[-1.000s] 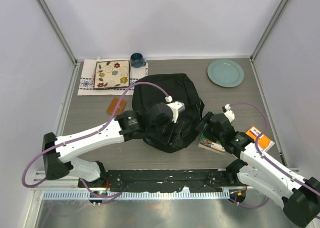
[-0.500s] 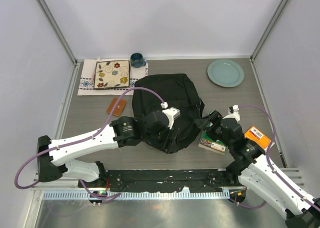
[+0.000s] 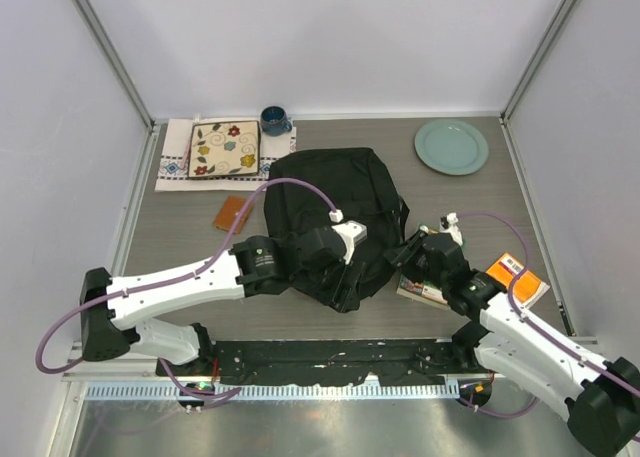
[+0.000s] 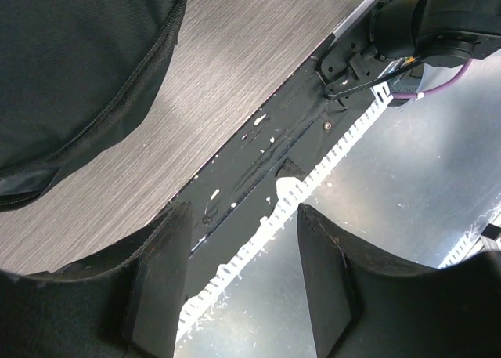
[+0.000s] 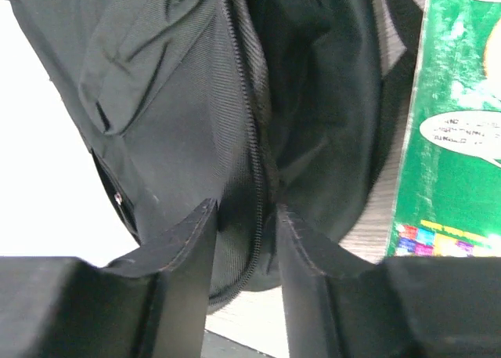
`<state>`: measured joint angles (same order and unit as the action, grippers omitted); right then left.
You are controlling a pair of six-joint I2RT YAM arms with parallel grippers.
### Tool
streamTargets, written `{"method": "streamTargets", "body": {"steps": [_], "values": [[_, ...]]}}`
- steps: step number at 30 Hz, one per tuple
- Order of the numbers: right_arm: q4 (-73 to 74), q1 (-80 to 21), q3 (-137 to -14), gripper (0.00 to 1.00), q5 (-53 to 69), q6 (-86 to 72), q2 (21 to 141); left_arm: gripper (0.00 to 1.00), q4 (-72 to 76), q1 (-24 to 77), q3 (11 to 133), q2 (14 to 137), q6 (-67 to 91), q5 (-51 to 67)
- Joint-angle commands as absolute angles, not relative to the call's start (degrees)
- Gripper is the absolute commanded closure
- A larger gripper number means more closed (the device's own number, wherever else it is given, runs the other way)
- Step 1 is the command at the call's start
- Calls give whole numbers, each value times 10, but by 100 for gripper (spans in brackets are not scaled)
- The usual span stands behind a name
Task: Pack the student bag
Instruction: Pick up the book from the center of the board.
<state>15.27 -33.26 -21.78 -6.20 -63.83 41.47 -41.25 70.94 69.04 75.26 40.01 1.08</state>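
Right wrist view: right gripper (image 5: pixel 246 217) straddles the bag's (image 5: pixel 149 131) zipper (image 5: pixel 252 131), jaws narrowed; whether it grips cannot be told. Left gripper (image 4: pixel 243 217), at the bag's 6 o'clock edge, stands half open, empty.

The student bag (image 3: pixel 335 202) is showing plain black, ribbed along the zipper at the right gripper (image 5: pixel 245 211). A glossy green book (image 5: pixel 450 139) is lying just to that gripper's right, and a pale teal plate (image 3: pixel 452 146) is sitting beyond it. Beyond the left gripper (image 4: pixel 243 209), a navy mug (image 3: pixel 274 120) and a cream floral tile (image 3: pixel 224 149) are sitting on the grey woodgrain table (image 3: pixel 180 237).
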Motion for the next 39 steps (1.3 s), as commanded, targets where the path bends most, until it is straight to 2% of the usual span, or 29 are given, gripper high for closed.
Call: {"method": "streamTargets", "body": {"steps": [1, 4, 6, 10, 17, 23, 28, 32, 39], "values": [[42, -330, -237, 76, -42, -632, 460, 41, -376, 719, 708, 763, 401, 5], [19, -330, -273, 94, -32, -610, 482, 41, -363, 729, 708, 772, 405, 5], [7, -330, -303, 99, -28, -602, 486, 41, -352, 738, 708, 776, 405, 4], [4, -330, -342, 99, -25, -590, 490, 41, -349, 754, 714, 794, 405, -17], [-55, -330, -352, 99, -7, -615, 490, 35, -330, 789, 718, 820, 413, -90], [-19, -330, -378, 99, 3, -604, 486, 32, -322, 802, 713, 862, 425, -248], [-4, -330, -388, 99, 3, -596, 475, 30, -340, 802, 724, 889, 421, -314], [11, -330, -382, 99, 3, -595, 463, 20, -303, 802, 693, 875, 411, -341], [20, -330, -380, 99, -17, -596, 454, 19, -294, 801, 702, 922, 361, -319]]}}
